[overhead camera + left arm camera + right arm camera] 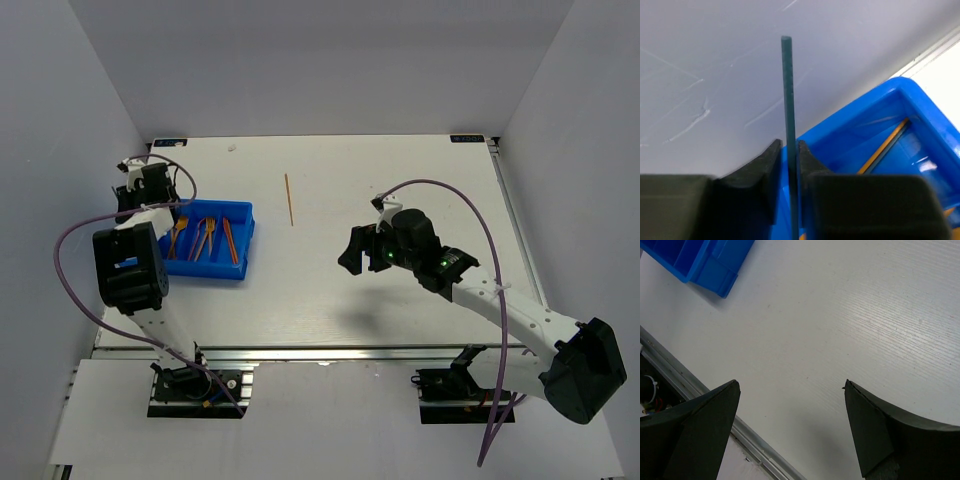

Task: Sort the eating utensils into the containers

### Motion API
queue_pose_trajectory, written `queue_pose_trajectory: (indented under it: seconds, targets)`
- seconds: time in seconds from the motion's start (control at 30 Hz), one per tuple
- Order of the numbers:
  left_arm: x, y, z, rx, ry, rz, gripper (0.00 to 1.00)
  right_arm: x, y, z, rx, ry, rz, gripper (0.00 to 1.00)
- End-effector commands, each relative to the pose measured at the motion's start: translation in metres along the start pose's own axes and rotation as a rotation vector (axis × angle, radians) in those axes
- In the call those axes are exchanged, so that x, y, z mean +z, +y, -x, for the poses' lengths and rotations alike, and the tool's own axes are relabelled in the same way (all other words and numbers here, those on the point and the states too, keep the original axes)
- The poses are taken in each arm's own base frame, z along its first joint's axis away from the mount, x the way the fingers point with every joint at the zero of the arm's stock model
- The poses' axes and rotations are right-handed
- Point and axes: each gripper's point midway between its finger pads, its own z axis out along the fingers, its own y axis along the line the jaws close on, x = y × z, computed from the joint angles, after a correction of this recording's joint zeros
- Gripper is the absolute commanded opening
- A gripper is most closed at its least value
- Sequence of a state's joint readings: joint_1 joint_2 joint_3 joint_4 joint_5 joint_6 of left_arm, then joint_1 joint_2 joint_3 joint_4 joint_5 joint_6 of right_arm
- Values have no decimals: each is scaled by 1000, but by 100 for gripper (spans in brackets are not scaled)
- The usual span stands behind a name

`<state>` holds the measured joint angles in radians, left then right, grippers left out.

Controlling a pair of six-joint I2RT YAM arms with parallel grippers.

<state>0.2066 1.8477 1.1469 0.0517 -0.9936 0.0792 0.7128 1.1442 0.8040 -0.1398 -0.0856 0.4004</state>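
Observation:
My left gripper [788,145] is shut on a thin dark blue stick [786,90] that points straight out past the fingertips. It hovers at the far left end of the bright blue bin [920,107]. In the top view this gripper [137,180] is by the bin's [215,270] far left corner. Several orange utensils [205,238] lie in the bin's compartments, and one shows in the left wrist view [885,145]. An orange stick [289,198] lies alone on the table, right of the bin. My right gripper [352,250] is open and empty above bare table [790,390].
The table's near edge has a metal rail [715,405] close under my right gripper. A corner of the blue bin [705,260] shows at the upper left of the right wrist view. Grey walls enclose the table on the left, back and right.

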Motion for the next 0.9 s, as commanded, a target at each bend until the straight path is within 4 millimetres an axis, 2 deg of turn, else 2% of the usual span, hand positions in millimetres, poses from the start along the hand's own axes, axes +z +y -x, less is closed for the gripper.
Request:
queue_pose_trajectory:
  seconds: [0.0, 0.07, 0.17, 0.3, 0.37, 0.4, 0.43, 0.47, 0.5, 0.53, 0.57, 0.6, 0.63, 0.67, 0.7, 0.73, 0.77, 0.8, 0.83, 0.87]
  targets:
    - [-12, 8, 15, -102, -42, -16, 36, -3, 12, 26, -19, -65, 38, 89]
    - [-18, 3, 18, -108, -56, -38, 47, 0, 13, 28, -19, -65, 38, 89]
    - [-29, 1, 23, -91, -72, -42, 53, 5, 11, 31, -21, -65, 27, 89]
    - [-43, 18, 37, -108, -101, 12, 68, 15, 2, 35, -29, -63, -21, 89]
    - [-59, 24, 54, -144, -143, -21, 69, 29, -6, 33, -32, -37, -55, 89]
    - [-64, 26, 58, -160, -157, -29, 73, 32, -4, 42, -38, -43, -62, 89]
    - [-74, 26, 70, -223, -174, -52, 76, 48, -10, 36, -42, 3, -79, 89]
    - [-85, 34, 75, -240, -170, -75, 86, 58, -12, 36, -48, 21, -91, 89]
    - [-96, 29, 83, -267, -166, -148, 89, 65, -6, 57, -59, 9, -93, 89]
    - [-110, 29, 93, -302, -150, -199, 96, 92, -29, 45, -60, 66, -191, 89]
    - [-122, 39, 102, -349, -148, -237, 98, 105, -37, 47, -67, 85, -234, 89]
    - [-135, 32, 107, -381, -136, -348, 98, 115, -45, 44, -69, 125, -280, 89]
    - [-145, 34, 105, -407, -112, -396, 98, 143, -53, 54, -72, 127, -323, 89]
    - [-159, 45, 106, -452, -125, -456, 98, 157, -54, 56, -80, 136, -337, 89]
    - [-169, 42, 103, -507, -110, -525, 98, 168, -56, 58, -87, 146, -351, 89]
    - [-175, 45, 96, -529, -98, -555, 98, 193, -59, 68, -99, 127, -377, 89]
    - [-183, 51, 82, -539, -96, -592, 98, 204, -60, 71, -102, 127, -386, 89]
    - [-193, 47, 75, -546, -88, -661, 98, 227, -70, 54, -107, 168, -405, 89]
    - [-198, 47, 70, -557, -98, -694, 98, 234, -62, 83, -113, 106, -406, 89]
    - [-198, 43, 50, -531, -80, -711, 98, 244, -63, 88, -132, 97, -406, 88]
